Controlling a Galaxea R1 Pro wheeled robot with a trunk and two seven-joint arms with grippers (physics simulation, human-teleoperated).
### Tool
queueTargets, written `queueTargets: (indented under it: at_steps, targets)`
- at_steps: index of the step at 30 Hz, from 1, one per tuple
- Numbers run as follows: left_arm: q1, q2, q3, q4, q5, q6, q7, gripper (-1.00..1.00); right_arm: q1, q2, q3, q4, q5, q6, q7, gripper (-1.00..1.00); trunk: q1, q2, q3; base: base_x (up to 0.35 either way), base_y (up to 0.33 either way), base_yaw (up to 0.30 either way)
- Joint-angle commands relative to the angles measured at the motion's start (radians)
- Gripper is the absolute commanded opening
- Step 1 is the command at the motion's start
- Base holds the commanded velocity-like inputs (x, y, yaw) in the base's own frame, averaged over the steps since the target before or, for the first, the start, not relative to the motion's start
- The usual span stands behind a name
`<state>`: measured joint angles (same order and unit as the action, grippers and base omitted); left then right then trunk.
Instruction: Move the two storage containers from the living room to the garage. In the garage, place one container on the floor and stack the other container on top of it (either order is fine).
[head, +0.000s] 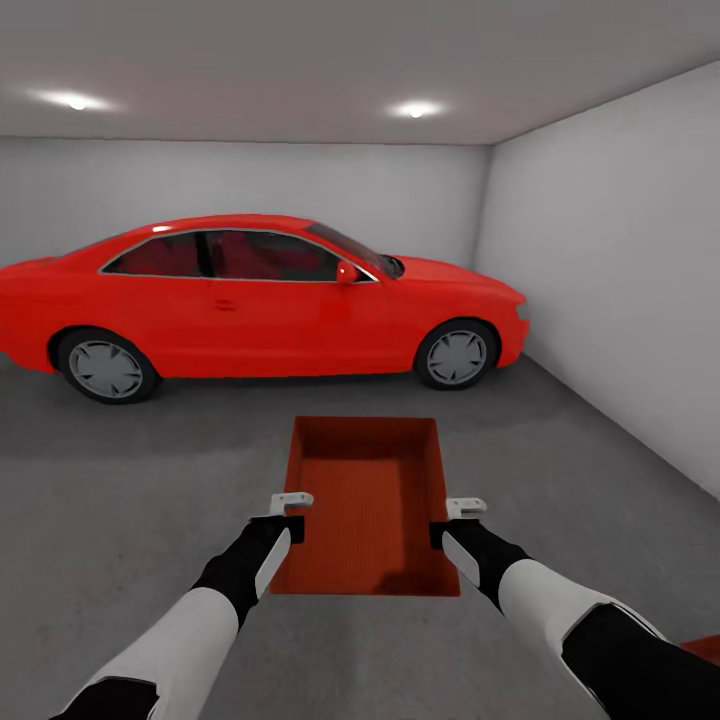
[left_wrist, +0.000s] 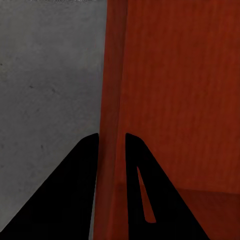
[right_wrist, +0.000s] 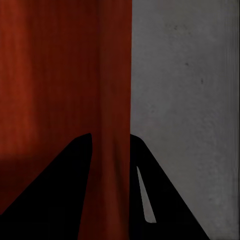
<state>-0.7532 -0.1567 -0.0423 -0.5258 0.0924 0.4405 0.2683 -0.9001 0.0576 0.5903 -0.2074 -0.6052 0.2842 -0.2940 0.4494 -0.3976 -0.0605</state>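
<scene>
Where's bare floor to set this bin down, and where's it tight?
Both grippers, left and right, clamp the side walls of the bin. Bare concrete floor lies left of the bin, between it and the red car, and right of it up to the white wall. Tightest: bottom right, where another orange-red corner shows beside the right arm.

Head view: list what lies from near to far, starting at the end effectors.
Left end effector and right end effector → storage container → bare concrete floor → red car → back wall.
</scene>
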Motion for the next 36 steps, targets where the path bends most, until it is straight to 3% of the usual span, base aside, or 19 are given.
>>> queueTargets:
  at_steps: [1,36]
  targets:
    - [0.0,0.002,0.004,-0.002,-0.017,0.012,0.012,-1.0,-0.002,-0.01,-0.035,-0.003,0.028,0.007,-0.034,-1.0,0.001,-0.002,-0.002,0.0,0.0,-0.293]
    - [0.0,0.002,0.004,0.0,-0.017,0.012,0.012,-1.0,-0.002,-0.01,-0.035,-0.003,0.028,0.007,-0.034,-1.0,0.001,-0.002,-0.002,0.0,0.0,-0.294]
